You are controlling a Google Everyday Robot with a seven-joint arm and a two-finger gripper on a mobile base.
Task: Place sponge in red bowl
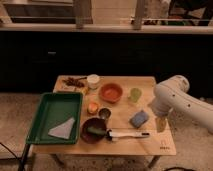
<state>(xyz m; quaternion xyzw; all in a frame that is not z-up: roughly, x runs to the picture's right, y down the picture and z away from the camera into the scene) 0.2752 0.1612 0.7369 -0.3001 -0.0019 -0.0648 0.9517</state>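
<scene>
The sponge [139, 118], a small blue pad, lies on the wooden table [150, 145] right of centre. The red bowl [111, 92], orange-red and round, stands near the table's middle back, up and left of the sponge. My gripper [160, 123] hangs from the white arm [172, 95] at the table's right edge, just right of the sponge and a little above the tabletop. It holds nothing that I can see.
A green tray [47, 107] with a pale triangular cloth [63, 130] fills the left. A maroon bowl [93, 130], white-handled brush [127, 134], small orange cup [93, 107], dark cup [104, 113], green cup [135, 94] and white cup [93, 81] surround the bowl and sponge.
</scene>
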